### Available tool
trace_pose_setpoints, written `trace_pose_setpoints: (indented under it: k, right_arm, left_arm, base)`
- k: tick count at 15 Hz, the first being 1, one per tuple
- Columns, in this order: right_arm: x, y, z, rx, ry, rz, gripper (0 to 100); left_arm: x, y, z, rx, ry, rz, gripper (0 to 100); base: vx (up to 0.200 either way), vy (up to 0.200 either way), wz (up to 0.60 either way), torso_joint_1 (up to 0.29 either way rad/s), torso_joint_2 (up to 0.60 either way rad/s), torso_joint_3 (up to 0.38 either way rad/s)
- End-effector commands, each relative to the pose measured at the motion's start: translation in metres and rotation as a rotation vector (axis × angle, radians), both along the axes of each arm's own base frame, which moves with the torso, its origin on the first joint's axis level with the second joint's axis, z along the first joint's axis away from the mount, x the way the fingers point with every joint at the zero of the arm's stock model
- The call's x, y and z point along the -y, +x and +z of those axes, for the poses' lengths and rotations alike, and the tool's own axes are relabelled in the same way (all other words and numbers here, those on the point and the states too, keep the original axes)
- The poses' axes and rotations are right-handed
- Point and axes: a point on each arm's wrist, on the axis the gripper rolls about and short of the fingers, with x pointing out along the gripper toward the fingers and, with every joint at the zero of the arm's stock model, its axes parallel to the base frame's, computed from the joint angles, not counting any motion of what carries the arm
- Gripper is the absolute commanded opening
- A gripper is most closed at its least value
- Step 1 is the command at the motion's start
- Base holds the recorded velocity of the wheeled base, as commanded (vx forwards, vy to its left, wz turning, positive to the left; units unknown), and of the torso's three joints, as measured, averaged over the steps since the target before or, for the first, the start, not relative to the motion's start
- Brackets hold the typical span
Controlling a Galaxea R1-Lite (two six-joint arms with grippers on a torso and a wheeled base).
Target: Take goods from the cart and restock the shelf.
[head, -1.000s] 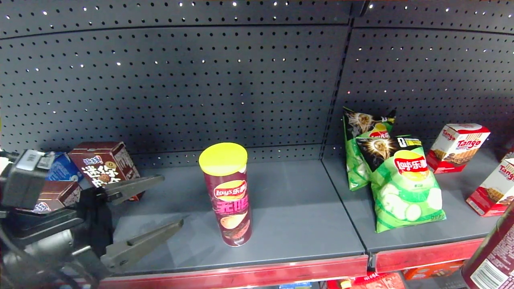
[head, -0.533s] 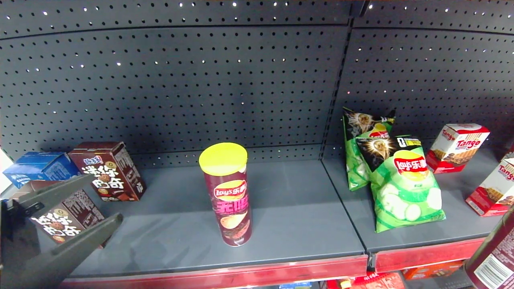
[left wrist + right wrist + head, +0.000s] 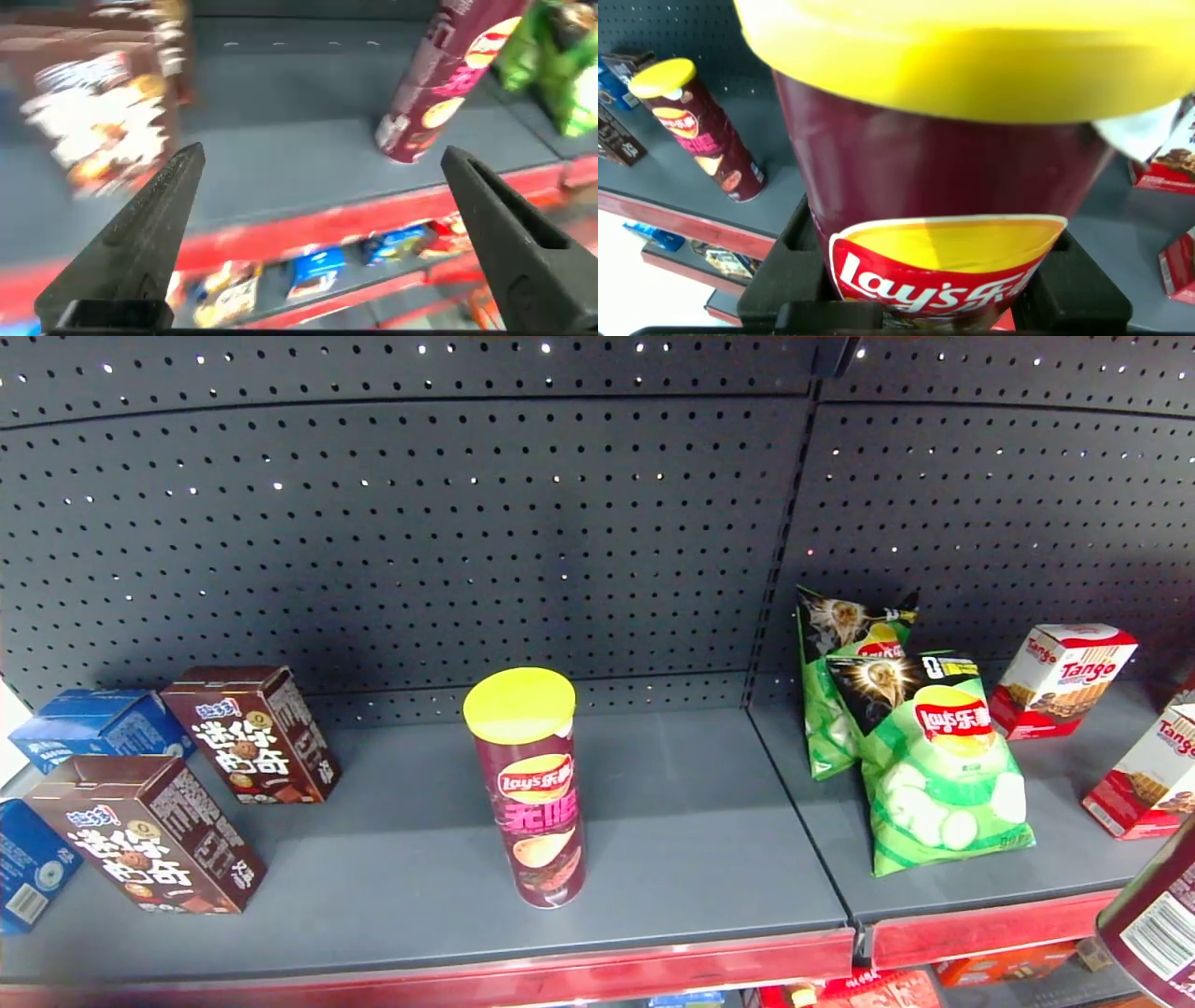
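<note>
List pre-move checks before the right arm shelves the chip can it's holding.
1. Right hand shut on held can: ok.
2. Grip firmness on it: cannot tell.
3. Left hand open, empty, out in front of the shelf: ok.
4. Bare shelf between standing can and chip bags: ok.
5. Standing can upright, lid on: ok.
6. Held can's clearance over the red shelf lip: cannot tell.

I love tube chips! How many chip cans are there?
2. The upright chip can stands on the shelf; the held chip can is in the right gripper. Others may be hidden.
</note>
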Motion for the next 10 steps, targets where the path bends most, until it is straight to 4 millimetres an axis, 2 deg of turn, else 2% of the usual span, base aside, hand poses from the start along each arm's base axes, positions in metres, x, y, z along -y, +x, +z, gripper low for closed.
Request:
trace_pose_setpoints:
  k: [1,3,7,10]
  right_arm:
    - [0.000,-0.001,0.002,0.009,0.003,0.001,0]
    - [0.002,-0.003,0.002,0.015,0.005,-0.007,0]
    - [0.003,-0.004,0.002,0.019,0.007,-0.019,0]
    - [0.004,-0.005,-0.003,0.010,0.004,-0.055,0]
  left_arm:
    - [0.008,-0.034,0.002,0.171,0.042,0.130,100]
    - [0.004,-0.032,-0.013,0.142,0.062,0.290,100]
    - [0.000,-0.030,-0.065,0.084,0.180,0.468,100]
    - [-0.003,-0.025,-0.080,0.026,0.199,0.555,100]
  base:
    - [0.000,0.000,0.00,0.000,0.00,0.000]
    - [0.000,0.000,0.00,0.000,0.00,0.000]
    - [0.000,0.000,0.00,0.000,0.00,0.000]
    - [0.000,0.000,0.00,0.000,0.00,0.000]
